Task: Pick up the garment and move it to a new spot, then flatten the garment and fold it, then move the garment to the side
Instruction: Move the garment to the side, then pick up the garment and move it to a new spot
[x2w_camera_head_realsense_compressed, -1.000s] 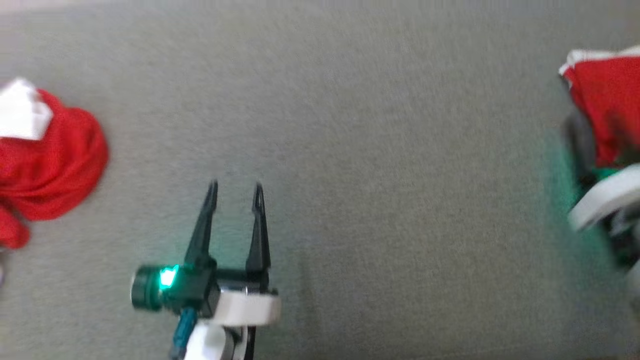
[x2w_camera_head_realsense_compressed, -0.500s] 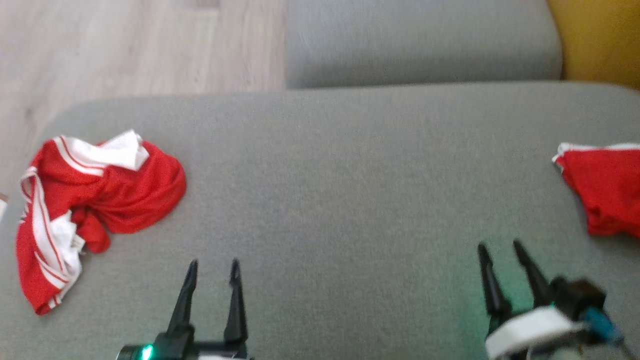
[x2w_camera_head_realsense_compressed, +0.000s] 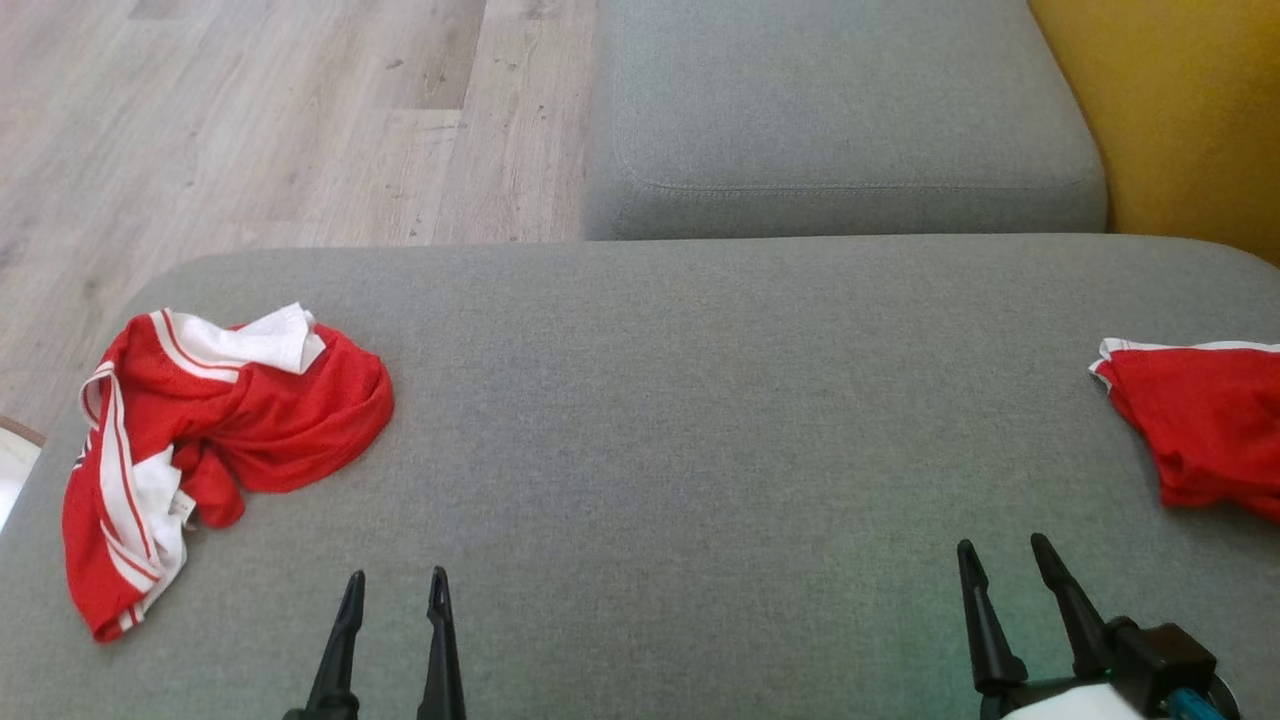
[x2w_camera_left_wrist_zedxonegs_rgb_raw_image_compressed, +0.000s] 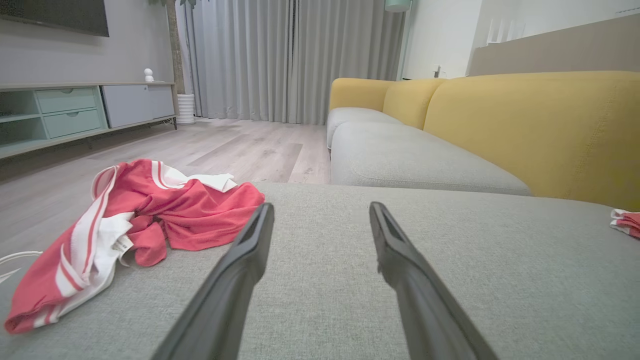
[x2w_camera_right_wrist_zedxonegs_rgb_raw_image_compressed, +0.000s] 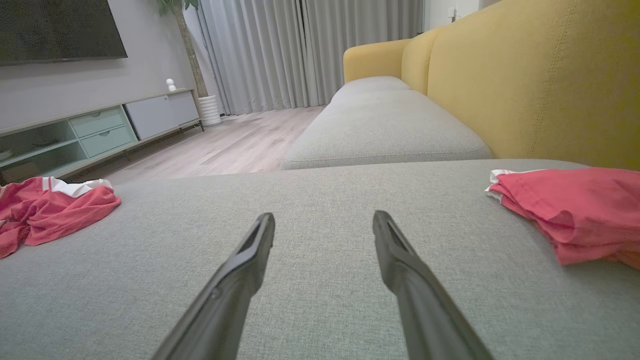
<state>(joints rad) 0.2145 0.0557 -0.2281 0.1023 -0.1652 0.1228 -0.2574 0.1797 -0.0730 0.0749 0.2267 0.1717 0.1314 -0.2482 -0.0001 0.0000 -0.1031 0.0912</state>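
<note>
Both grippers sit low over the grey cushion (x2w_camera_head_realsense_compressed: 700, 450), pointing away from the robot. The left gripper (x2w_camera_head_realsense_compressed: 396, 576) has its fingers spread with nothing between them. The right gripper (x2w_camera_head_realsense_compressed: 1001, 543) is the same, spread and bare.

Key relation: the crumpled garment (x2w_camera_head_realsense_compressed: 230, 430) lies ahead and to the left of the left gripper, apart from it, no contact. It is well apart from the right gripper, across most of the cushion. The left arm is nearer by far. My read is that the pick goes to it, reaching forward-left.

The heap's long axis runs diagonally. The striped tail sits off to the left of the left gripper, about level with its tips, near the cushion's edge. The bulkier red lump is further ahead and closer to the gripper's line. The nearest graspable bit looks like the rounded red fold on the lump's right side.

Material: thin red sports fabric with a mesh look, white stripes, a white panel and a small label. It is soft, wrinkled and layered on itself. I expect it to drape and unroll when lifted, and one pinch may catch several layers.

The second red piece (x2w_camera_head_realsense_compressed: 1195, 440) lies ahead-right of the right gripper, near it. It is flatter, has a white trim edge, and looks already folded and set aside. The cushion is grey woven cloth with rounded edges.
</note>
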